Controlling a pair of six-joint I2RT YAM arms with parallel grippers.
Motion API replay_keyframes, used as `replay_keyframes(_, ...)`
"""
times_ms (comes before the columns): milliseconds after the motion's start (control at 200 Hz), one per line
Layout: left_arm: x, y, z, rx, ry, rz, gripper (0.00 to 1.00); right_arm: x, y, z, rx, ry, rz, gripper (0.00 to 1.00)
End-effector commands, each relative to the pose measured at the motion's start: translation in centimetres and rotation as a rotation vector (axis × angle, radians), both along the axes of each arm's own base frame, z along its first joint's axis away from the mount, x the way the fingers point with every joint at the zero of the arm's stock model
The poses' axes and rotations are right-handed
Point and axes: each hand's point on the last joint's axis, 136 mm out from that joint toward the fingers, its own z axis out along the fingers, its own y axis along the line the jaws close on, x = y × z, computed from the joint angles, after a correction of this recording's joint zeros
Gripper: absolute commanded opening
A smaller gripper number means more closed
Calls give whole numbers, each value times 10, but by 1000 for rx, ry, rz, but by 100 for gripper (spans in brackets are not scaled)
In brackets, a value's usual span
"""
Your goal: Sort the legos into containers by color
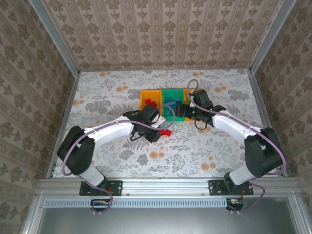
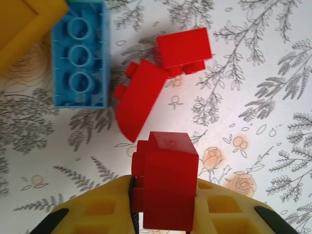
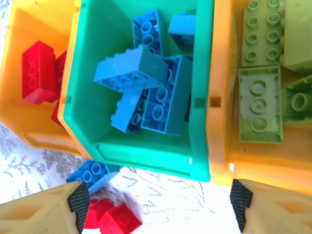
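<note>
My left gripper is shut on a red lego, held just off the floral tabletop, a little in front of the bins. Beyond it lie a curved red lego, a red block and a blue lego upside down. My right gripper hangs open over the front edge of the containers. The left orange bin holds red legos, the green bin blue ones, and the right orange bin lime green ones.
The three bins stand side by side at the table's middle back. A blue brick and red bricks lie on the table right against the green bin's front. Patterned walls close in the table on three sides.
</note>
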Motion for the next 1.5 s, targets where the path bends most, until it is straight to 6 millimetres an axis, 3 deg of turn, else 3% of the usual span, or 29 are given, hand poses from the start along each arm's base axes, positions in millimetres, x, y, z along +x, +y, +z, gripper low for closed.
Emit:
replay_keyframes(0,23,2,38,-63,-76,32,26,-13,3,-3,-54,-34,51,78)
replay_keyframes(305,95,6,80,-195,-150,137,25,-61,46,-43,-274,-13,313,78)
replay_keyframes(525,139,3,71,-232,-34,201,24,-74,64,-56,-332,-19,422,79)
replay_keyframes(785,167,4,56,-262,65,307,27,-79,69,-73,-420,7,491,79)
replay_keyframes(895,176,-1,56,-312,75,338,26,-81,72,-79,-442,16,505,78)
replay_keyframes(910,184,8,56,-317,71,365,26,-81,72,-80,-444,16,504,78)
replay_keyframes(950,188,10,56,-325,75,382,26,-82,72,-81,-447,21,508,78)
replay_keyframes(1185,204,6,55,-356,103,423,29,-82,73,-89,-478,37,511,76)
replay_keyframes(1495,201,5,60,-381,103,431,62,-78,67,-95,-524,30,506,72)
